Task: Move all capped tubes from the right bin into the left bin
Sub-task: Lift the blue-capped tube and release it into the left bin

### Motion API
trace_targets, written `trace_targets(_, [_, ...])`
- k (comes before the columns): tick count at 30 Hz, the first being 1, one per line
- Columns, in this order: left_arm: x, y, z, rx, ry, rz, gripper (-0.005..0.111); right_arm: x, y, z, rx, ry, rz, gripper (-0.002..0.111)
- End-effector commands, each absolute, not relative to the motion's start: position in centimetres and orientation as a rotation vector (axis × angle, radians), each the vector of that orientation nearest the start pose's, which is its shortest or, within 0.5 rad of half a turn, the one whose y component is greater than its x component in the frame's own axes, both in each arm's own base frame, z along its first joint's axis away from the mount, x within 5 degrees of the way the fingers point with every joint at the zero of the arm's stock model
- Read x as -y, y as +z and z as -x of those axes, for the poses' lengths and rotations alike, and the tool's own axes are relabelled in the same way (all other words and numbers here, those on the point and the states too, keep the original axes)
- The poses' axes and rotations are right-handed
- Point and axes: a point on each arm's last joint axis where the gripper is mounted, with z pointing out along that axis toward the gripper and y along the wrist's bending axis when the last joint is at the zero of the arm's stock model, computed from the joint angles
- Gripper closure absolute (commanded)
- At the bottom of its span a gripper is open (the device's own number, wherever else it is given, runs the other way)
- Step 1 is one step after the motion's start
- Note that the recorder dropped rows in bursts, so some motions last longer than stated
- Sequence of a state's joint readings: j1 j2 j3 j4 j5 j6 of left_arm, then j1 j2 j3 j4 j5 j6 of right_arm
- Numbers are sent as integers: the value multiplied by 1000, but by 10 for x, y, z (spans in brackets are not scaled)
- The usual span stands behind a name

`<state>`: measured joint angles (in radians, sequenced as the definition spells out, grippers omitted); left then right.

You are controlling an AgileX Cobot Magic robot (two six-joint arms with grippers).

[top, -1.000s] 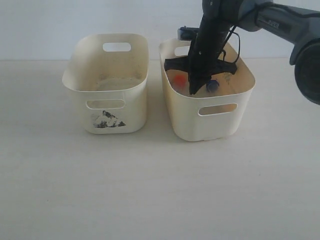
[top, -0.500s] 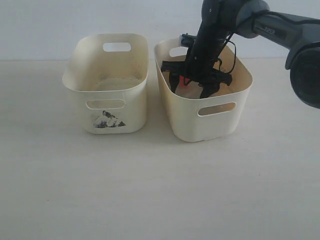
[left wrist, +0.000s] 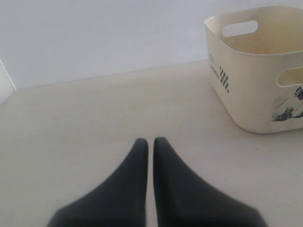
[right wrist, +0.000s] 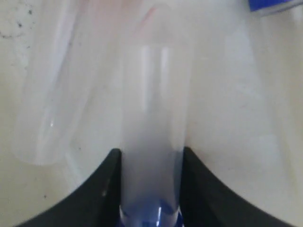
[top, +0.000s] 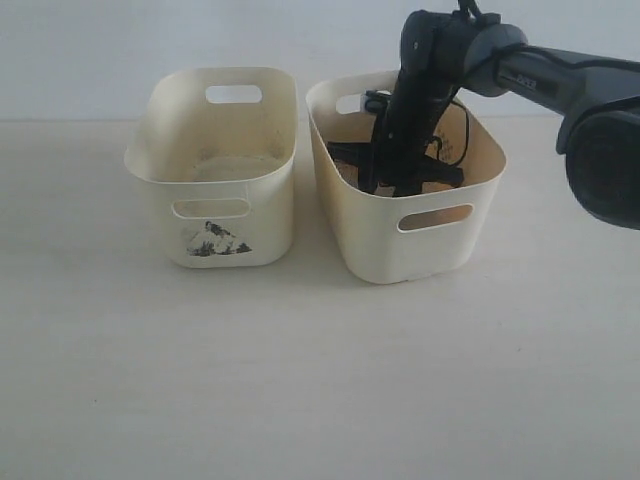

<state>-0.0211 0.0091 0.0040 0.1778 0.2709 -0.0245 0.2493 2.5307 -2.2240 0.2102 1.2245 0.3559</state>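
Two risks stand out to us here. The right claw [right wrist: 151, 153] pinches a blue-capped tube [right wrist: 151, 109] low on its smooth clear barrel, close to the cap, so the long free end could swing or slip out on the lift. The claw also sits deep in the right bin [top: 430, 235], so a skewed rise could catch the rim and drag the bin across the desk [top: 300, 380]. A second clear tube [right wrist: 52, 104] lies just beside the held one, and we judge it could be nudged along. The held tube runs straight between the claw's two fingers, touching both, cap nearest the wrist and barrel pointing away over the bin floor. The claw is partly closed, gripping that tube alone. The left bin [top: 260, 225] stands just left of the right one, not touching. The left claw [left wrist: 150, 142] hovers over the desk, well apart from the left bin, fingers all but together, holding nothing.
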Motion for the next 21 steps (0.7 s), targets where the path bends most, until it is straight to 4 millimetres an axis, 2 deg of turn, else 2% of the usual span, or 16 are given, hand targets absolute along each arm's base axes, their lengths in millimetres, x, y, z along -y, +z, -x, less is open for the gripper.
trace_targets(1, [-3, 189, -56, -1747, 124, -102, 102, -146, 148, -494, -3018, 371, -164, 108])
trace_targets(5, [-3, 189, -56, -1747, 124, -102, 102, -145, 186, -491, -2942, 390, -89, 108])
trace_targets(11, [-3, 189, -56, -1747, 124, -102, 102, -141, 268, -474, -2773, 424, 16, 108])
trace_targets(14, [-3, 189, -56, -1747, 124, -102, 102, -147, 304, -461, -2689, 557, 133, 108])
trace_targets(15, [-3, 189, -56, -1747, 124, -102, 102, -162, 322, -451, -2616, 745, 263, 108])
trace_targets(16, [-3, 189, -56, -1747, 124, -102, 102, -169, 326, -447, -2588, 803, 322, 108])
trace_targets(17, [-3, 189, -56, -1747, 124, -102, 102, -187, 330, -440, -2520, 909, 474, 108])
trace_targets(19, [-3, 189, -56, -1747, 124, -102, 102, -213, 320, -437, -2497, 896, 552, 106])
trace_targets(20, [-3, 189, -56, -1747, 124, -102, 102, -218, 316, -439, -2485, 869, 556, 102])
trace_targets(21, [-3, 189, -56, -1747, 124, -102, 102, -227, 307, -442, -2474, 793, 573, 88])
